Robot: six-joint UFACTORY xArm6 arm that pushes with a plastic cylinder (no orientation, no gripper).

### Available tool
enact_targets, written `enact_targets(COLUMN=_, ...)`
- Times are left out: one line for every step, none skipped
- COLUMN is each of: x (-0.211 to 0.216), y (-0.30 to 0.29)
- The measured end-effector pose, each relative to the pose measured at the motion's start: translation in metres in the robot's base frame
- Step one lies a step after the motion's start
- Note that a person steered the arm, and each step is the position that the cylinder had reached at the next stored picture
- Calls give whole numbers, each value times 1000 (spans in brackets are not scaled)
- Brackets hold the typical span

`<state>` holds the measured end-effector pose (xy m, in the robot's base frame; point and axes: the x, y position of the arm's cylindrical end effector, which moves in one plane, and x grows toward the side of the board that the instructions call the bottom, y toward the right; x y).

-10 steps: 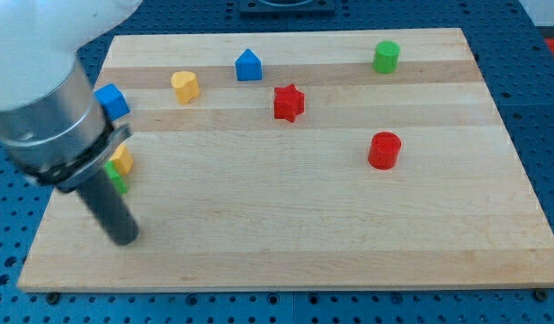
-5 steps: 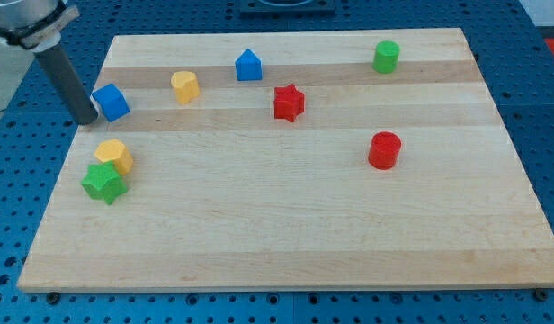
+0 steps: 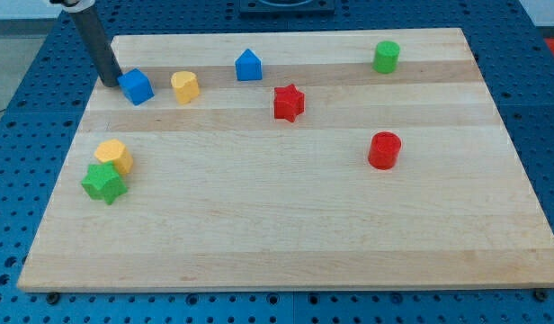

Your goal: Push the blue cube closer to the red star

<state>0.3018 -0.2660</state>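
The blue cube (image 3: 136,86) lies near the board's upper left, just left of a yellow heart-shaped block (image 3: 184,86). My tip (image 3: 110,81) is at the cube's left side, touching or nearly touching it. The rod rises from there up to the view's top left. The red star (image 3: 289,102) lies to the right of the cube, past the yellow heart-shaped block, near the board's upper middle.
A blue house-shaped block (image 3: 248,65) lies at the top middle. A green cylinder (image 3: 386,56) is at the top right, a red cylinder (image 3: 384,149) right of centre. A yellow block (image 3: 114,155) and a green star (image 3: 103,183) touch at the left edge of the wooden board (image 3: 286,234).
My rod swung from the lower left up to the cube's left side. The blue cube has slid right and slightly up, closer to the yellow heart-shaped block.
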Motion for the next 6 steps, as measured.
enact_targets(x=33, y=24)
enact_targets(x=84, y=65)
enact_targets(x=93, y=78)
enact_targets(x=73, y=62)
enact_targets(x=53, y=28)
enact_targets(x=44, y=48)
